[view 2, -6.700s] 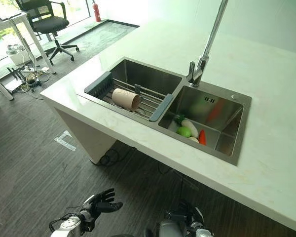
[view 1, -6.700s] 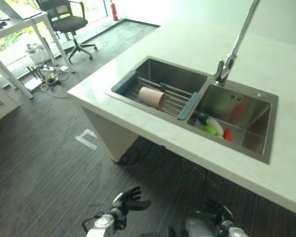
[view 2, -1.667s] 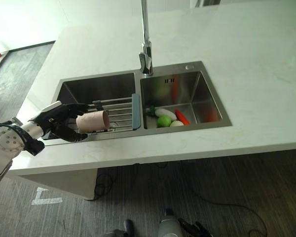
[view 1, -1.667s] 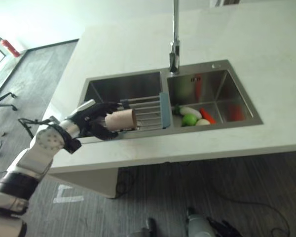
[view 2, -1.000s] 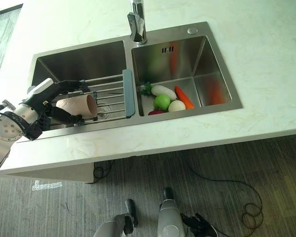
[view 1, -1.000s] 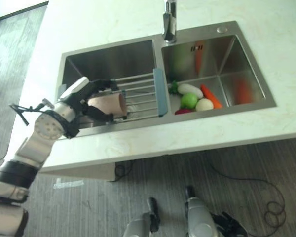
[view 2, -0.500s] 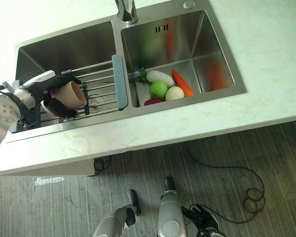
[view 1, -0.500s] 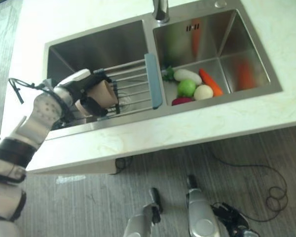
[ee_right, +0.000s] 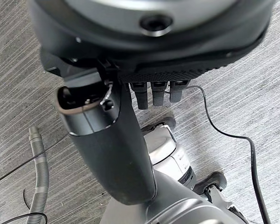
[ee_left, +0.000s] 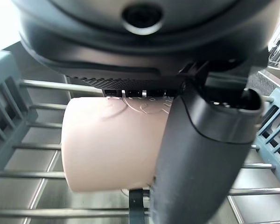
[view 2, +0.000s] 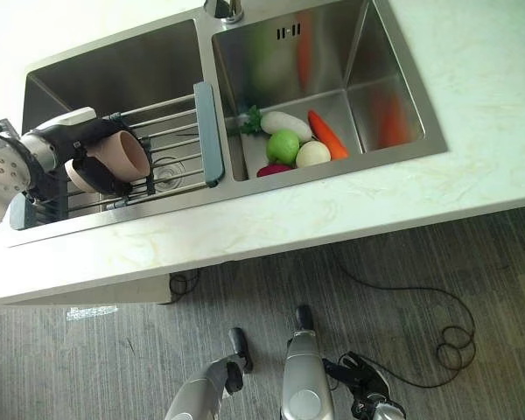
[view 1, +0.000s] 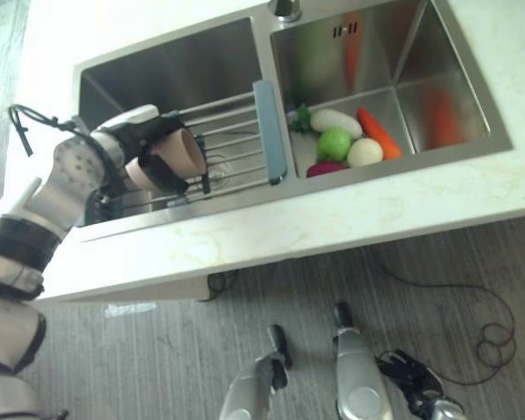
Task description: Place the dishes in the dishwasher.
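A pale pink cup [view 1: 173,158] lies within my left hand [view 1: 133,138], whose fingers and thumb are just closing round it. It lies on its side on the wire drying rack [view 1: 236,144] in the left basin of the steel sink [view 1: 245,203]. In the left wrist view the cup [ee_left: 109,142] lies against the palm, with the thumb [ee_left: 200,154] across it and the rack's bars [ee_left: 32,173] behind. My right hand [view 2: 370,386] hangs low near the floor, its fingers [ee_right: 152,92] relaxed and holding nothing.
The rack has blue-grey end pieces [view 1: 269,131]. In the right basin lie a white radish [view 1: 335,120], a green fruit [view 1: 335,143], a carrot [view 1: 378,133] and a pale round vegetable [view 1: 365,152]. A white counter [view 1: 350,219] surrounds the sink, and dark floor [view 1: 157,367] lies below.
My left hand has reached the cup and is starting to close round it on the rack's bars. The camera has shifted, so the sink sits differently in the picture. The right hand stays low.
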Robot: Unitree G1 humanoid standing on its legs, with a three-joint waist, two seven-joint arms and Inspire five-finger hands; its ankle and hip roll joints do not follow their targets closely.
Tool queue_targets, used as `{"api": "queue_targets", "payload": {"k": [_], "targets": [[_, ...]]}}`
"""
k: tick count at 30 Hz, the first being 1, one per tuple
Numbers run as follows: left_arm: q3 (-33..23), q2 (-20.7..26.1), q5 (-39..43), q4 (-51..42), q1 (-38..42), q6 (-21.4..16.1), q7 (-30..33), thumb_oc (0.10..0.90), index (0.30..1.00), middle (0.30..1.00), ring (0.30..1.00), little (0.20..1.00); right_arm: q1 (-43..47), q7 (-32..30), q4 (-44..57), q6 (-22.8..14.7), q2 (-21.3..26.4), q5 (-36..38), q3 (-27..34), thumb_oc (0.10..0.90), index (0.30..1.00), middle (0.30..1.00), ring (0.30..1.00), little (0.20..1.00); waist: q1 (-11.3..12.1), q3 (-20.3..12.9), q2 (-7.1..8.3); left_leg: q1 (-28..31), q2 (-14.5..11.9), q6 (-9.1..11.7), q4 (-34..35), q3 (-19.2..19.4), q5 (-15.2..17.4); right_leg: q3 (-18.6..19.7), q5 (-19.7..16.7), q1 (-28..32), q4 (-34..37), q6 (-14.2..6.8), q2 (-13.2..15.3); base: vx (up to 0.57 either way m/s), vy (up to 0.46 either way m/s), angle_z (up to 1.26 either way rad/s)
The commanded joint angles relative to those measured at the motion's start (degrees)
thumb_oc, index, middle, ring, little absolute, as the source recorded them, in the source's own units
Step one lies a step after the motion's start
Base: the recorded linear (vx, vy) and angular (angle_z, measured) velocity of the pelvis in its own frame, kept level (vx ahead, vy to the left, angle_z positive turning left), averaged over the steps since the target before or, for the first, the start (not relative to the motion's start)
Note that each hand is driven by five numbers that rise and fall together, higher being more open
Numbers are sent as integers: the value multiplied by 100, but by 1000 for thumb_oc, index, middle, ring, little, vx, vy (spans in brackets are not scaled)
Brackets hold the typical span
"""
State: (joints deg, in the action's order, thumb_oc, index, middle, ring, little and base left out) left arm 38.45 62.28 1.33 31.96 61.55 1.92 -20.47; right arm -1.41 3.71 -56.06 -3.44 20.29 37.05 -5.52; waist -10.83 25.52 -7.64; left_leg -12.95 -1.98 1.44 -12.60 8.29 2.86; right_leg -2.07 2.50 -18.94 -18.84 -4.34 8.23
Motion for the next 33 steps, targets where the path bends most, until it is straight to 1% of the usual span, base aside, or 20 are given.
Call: {"api": "queue_targets", "payload": {"k": [1,3,9,10,12,17,18,20,21,22,24,25,26,27,28,29,30,31,32,33], "targets": [[35,629,-226,-34,238,-326,129,400,300,300,300,300,-245,68,207,-106,-83,163,-121,800,900,900,900,900,-46,-456,78,-223,-148,338,-459,-148,336,86,2,227,165,-824,268,-26,-30,5],[111,727,-209,-207,318,-363,192,400,300,300,300,300,-267,66,146,-116,-128,156,-113,800,900,900,900,900,-11,-555,90,-169,-157,346,-459,-153,349,43,22,293,165,-827,264,-21,-35,10],[347,1007,-159,-755,734,-697,982,400,300,300,300,300,-355,-45,-97,-128,-324,147,-118,800,900,900,900,900,117,-1007,112,67,-247,385,-459,-91,399,-156,136,570,165,-829,235,-22,-49,10],[347,1007,-159,-755,734,-697,982,400,300,300,300,300,-355,-45,-97,-128,-324,147,-118,800,900,900,900,900,117,-1007,112,67,-247,385,-459,-91,399,-156,136,570,165,-829,235,-41,-79,6],[409,1108,-154,-1061,980,-714,1561,400,300,300,300,300,-367,-90,-274,-97,-422,307,-92,800,900,900,900,900,213,-1250,137,174,-298,392,-459,-69,433,-262,204,710,165,-811,224,-57,-90,14],[343,1334,-76,-1326,1328,-767,2503,400,300,300,300,300,-325,-195,-512,-16,-531,411,-57,800,900,900,900,900,393,-1584,162,306,-347,396,-459,-94,476,-385,314,927,165,-763,165,-73,-88,19],[254,1498,-85,-1464,1502,-794,2970,400,300,300,300,300,-246,-210,-650,27,-560,482,1,800,900,900,900,900,518,-1711,177,352,-351,396,-459,-154,483,-453,363,1023,165,-727,136,-135,-133,6],[37,1709,-212,-1523,1480,-849,3581,400,300,300,300,300,-136,-197,-794,51,-581,562,31,800,900,900,900,900,672,-1831,200,414,-361,400,-459,-228,499,-553,444,1144,165,-675,105,-159,-145,12],[-118,1841,-242,-1501,1411,-841,3830,400,300,300,300,300,-92,-192,-827,76,-585,571,47,800,900,900,900,900,749,-1885,209,431,-358,400,-459,-275,500,-586,485,1191,165,-646,82,-108,-90,31],[-118,1841,-242,-1501,1411,-841,3830,400,300,300,300,300,-92,-192,-827,76,-585,571,47,800,900,900,900,900,749,-1885,209,431,-358,400,-459,-275,500,-586,485,1191,165,-646,82,-141,-133,38],[-829,2380,-49,-1518,848,-867,4017,400,300,300,300,300,41,-140,-906,257,-598,461,138,800,900,900,900,900,1052,-2010,272,435,-359,425,-459,-489,454,-698,599,1323,165,-553,-16,-129,-148,25],[-1120,2469,-5,-1529,545,-889,4020,400,300,300,300,300,60,-138,-925,280,-598,418,146,800,900,900,900,900,1096,-2022,273,433,-366,440,-459,-529,437,-726,618,1347,165,-535,-34,-93,-110,33],[-1533,2635,74,-1582,99,-895,3996,400,300,300,300,300,61,-87,-940,374,-658,240,209,800,900,900,900,900,1260,-2041,339,402,-411,483,-459,-565,376,-822,665,1400,165,-488,-65,-77,-79,36],[-1979,2674,115,-1627,-391,-942,4035,400,300,300,300,300,52,-63,-949,419,-656,111,244,800,900,900,900,900,1314,-2045,335,384,-446,520,-459,-562,333,-889,682,1423,165,-463,-70,-145,-74,41],[-2833,2586,297,-1668,-1361,-1191,4229,400,300,300,300,300,-34,-52,-1012,379,-714,-242,391,800,900,900,900,900,1526,-2024,379,277,-650,644,-459,-372,153,-1141,728,1508,165,-412,-50,-146,-40,40],[-3662,2347,300,-1771,-2255,-1350,4240,400,300,300,300,300,-112,-37,-1063,320,-716,-442,516,800,900,900,900,900,1652,-1962,367,180,-714,715,-459,-347,82,-1239,807,1611,165,-403,-47,-218,-23,68],[-4459,2052,327,-1953,-3103,-1437,4209,400,300,300,300,300,-154,-26,-1099,303,-650,-512,567,800,900,900,900,900,1733,-1907,302,35,-774,749,-459,-283,-46,-1334,798,1623,165,-378,-60,-228,-5,129],[-5324,1645,433,-2197,-4071,-1507,4104,400,300,300,300,300,-192,-51,-1117,284,-548,-529,586,800,900,900,900,900,1711,-1830,215,-21,-842,789,-459,-109,-117,-1506,834,1688,165,-370,-37,-253,1,188],[-5894,1253,512,-2397,-4762,-1618,4005,400,300,300,300,300,-196,-95,-1133,263,-470,-506,560,800,900,900,900,900,1630,-1773,188,1,-878,809,-459,38,-113,-1666,868,1744,165,-376,4,-247,16,211],[-6210,796,531,-2599,-5261,-1762,3938,400,300,300,300,300,-187,-115,-1157,247,-419,-488,519,800,900,900,900,900,1553,-1713,202,68,-896,789,-459,173,-117,-1845,864,1802,165,-362,47,-278,68,197]]}}
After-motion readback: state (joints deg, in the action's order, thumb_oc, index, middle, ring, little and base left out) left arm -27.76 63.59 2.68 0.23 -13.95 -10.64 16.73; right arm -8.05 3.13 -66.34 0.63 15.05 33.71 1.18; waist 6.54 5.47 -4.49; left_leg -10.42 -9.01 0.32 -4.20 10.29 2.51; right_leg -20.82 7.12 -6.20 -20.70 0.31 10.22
